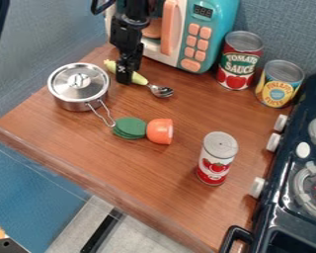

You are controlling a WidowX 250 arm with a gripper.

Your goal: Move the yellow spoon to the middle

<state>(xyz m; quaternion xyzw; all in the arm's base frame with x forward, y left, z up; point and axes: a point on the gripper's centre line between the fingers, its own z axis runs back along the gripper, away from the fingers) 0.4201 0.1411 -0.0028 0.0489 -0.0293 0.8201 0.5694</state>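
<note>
where the end effector (pixel 124 79) hangs, the spoon (pixel 139 79) looks partly hidden.

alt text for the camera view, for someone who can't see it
A black pincer hangs at a yellow spoon on a wooden counter, before a teal toy microwave. Around them are a lidded pot, a green toy, an orange toy, three cans and a dark stove.

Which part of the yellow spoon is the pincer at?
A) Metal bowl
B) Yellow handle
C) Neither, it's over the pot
B: the pincer is at the yellow handle, which shows on both sides of it, while the metal bowl lies farther right in the picture.
</note>
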